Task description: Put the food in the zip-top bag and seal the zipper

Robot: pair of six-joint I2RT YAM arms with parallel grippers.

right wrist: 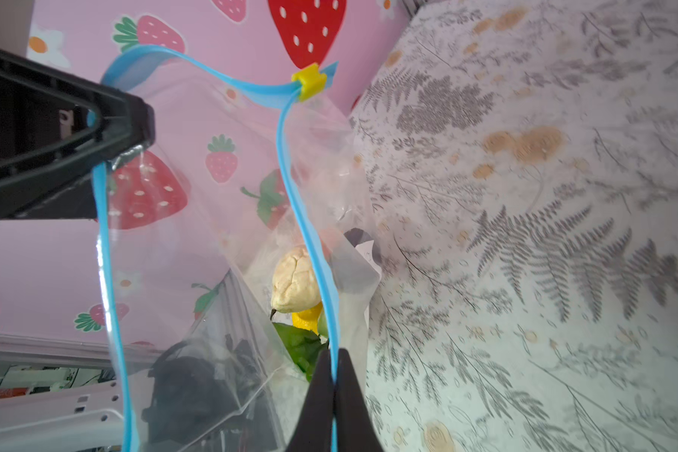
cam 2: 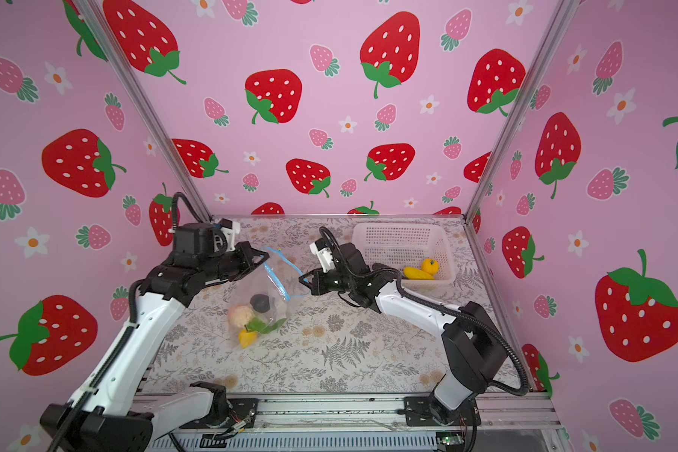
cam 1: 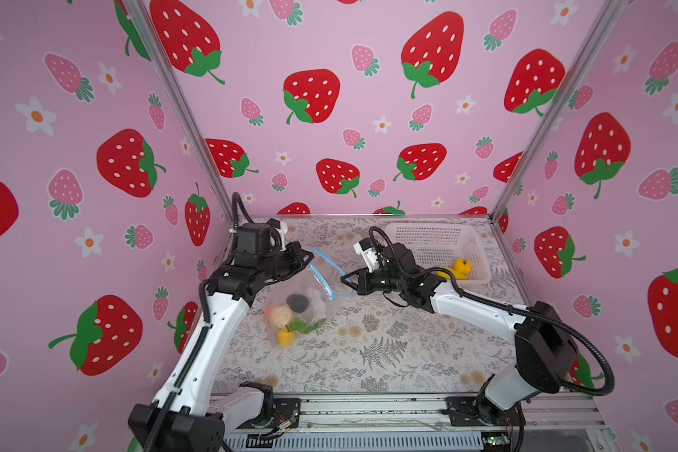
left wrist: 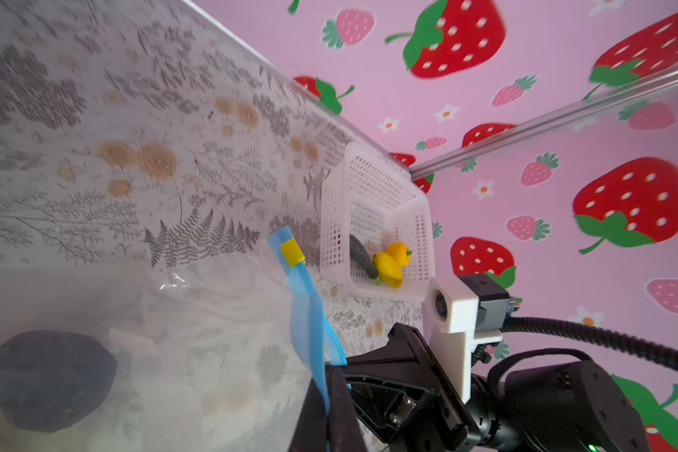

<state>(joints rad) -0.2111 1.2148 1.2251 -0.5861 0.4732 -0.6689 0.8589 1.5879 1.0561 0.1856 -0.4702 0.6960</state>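
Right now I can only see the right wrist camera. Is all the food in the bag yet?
Observer: No. The white basket holds an orange-yellow toy pepper and a yellow toy fruit.
Operator: Is anything else in there?
Observer: Yes, the left wrist view shows a dark toy vegetable lying beside them.
Operator: Where is that basket?
Observer: At the back right corner of the table, in both top views.
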